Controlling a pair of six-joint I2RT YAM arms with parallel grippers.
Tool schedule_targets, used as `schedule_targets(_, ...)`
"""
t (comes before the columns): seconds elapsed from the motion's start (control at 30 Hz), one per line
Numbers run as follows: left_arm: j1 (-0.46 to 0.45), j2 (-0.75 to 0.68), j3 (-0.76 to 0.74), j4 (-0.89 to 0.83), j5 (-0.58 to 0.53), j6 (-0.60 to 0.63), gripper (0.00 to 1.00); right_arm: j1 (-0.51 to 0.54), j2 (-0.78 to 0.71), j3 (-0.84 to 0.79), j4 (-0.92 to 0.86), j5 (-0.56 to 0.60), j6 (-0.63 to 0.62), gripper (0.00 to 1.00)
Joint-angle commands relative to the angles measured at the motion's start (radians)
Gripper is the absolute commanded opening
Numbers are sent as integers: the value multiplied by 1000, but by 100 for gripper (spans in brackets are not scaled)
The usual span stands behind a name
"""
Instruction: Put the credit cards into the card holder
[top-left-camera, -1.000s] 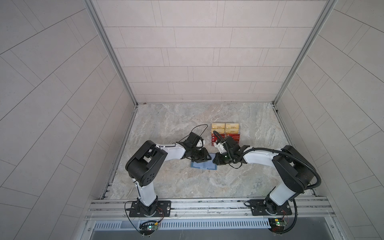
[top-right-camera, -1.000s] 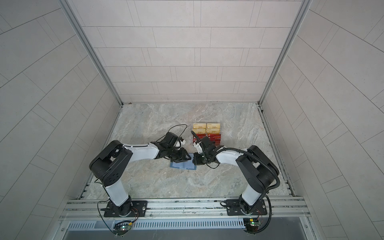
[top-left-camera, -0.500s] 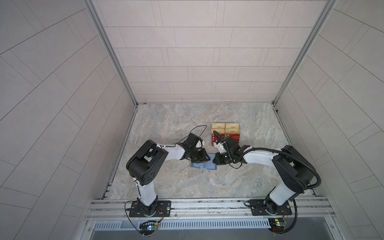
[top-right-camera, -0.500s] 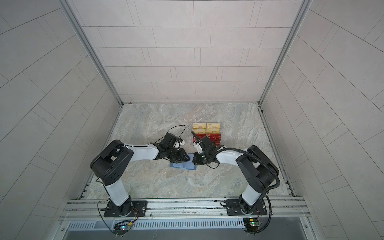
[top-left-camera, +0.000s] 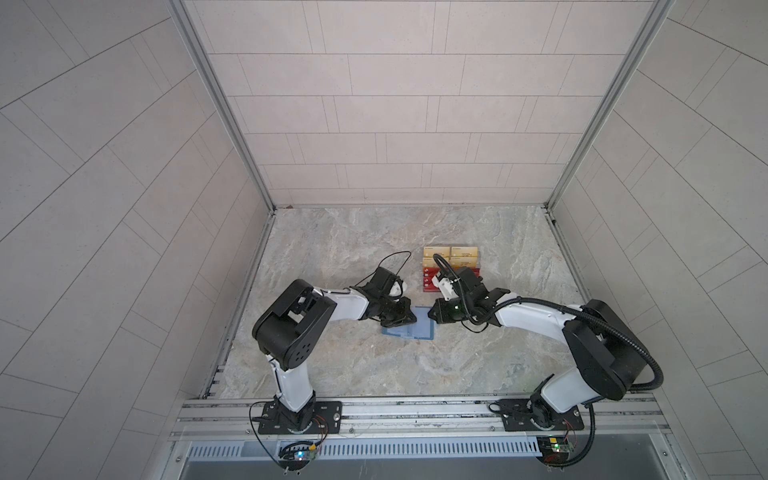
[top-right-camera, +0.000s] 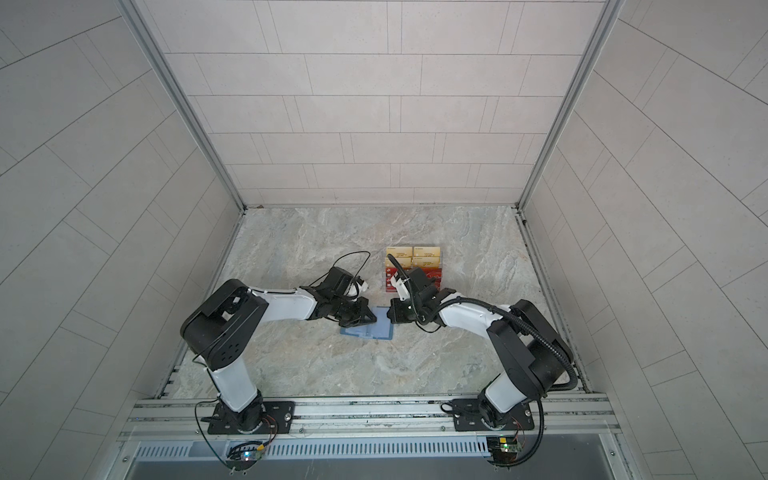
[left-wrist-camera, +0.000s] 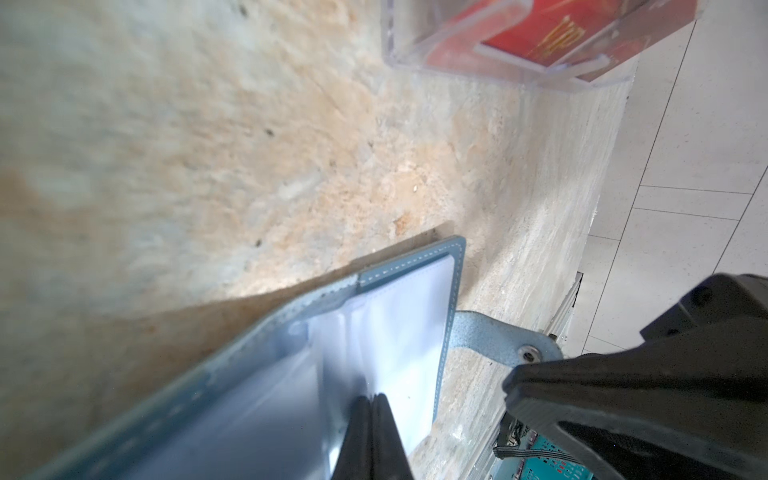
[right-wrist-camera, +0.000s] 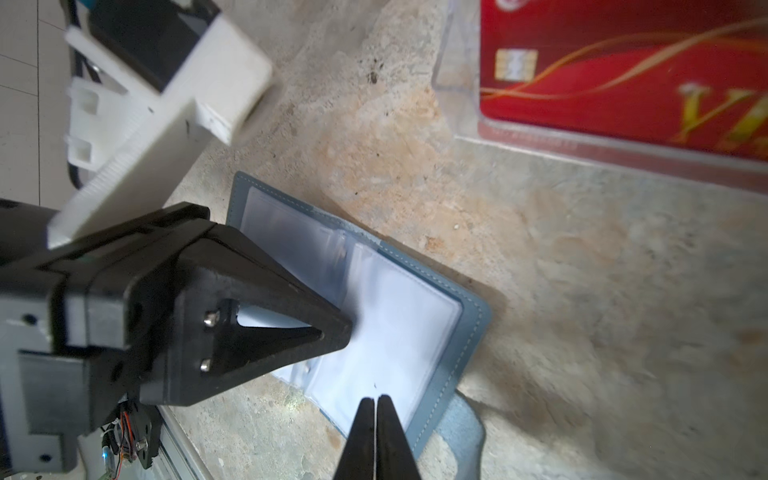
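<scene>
The left gripper (left-wrist-camera: 371, 401) has its two black fingers pressed tight together, tips down on the pale clear sleeves of the card holder (right-wrist-camera: 415, 332). Whether a sleeve is nipped between them I cannot make out. The right gripper (right-wrist-camera: 376, 403) is likewise closed, with nothing visible between its fingers. It sits low over the holder's edge by the snap tab strap (left-wrist-camera: 478, 328), close to the left one's tips. The holder lies open and flat on the marble table (top-left-camera: 374, 365), between the two arms. Just beyond it, not touching, stands a clear rack (left-wrist-camera: 405, 50) with the red credit cards (right-wrist-camera: 623, 83) in its nearest tier and gold cards (top-left-camera: 451, 252) in the tiers behind.
</scene>
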Motion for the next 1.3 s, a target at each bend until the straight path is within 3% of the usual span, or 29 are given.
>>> schedule_targets(0.0,6,-6,-9,-19,0,22,0,-5,-17,10,-16,17,11,8)
schedule_targets(0.33,32,-65,-52,30,43,22,0,-12,-7,-10,18,15,27,8)
schedule_targets(1.27,79,-45,-149,238,160,-29,0,-16,46,-65,95,-32,51,7)
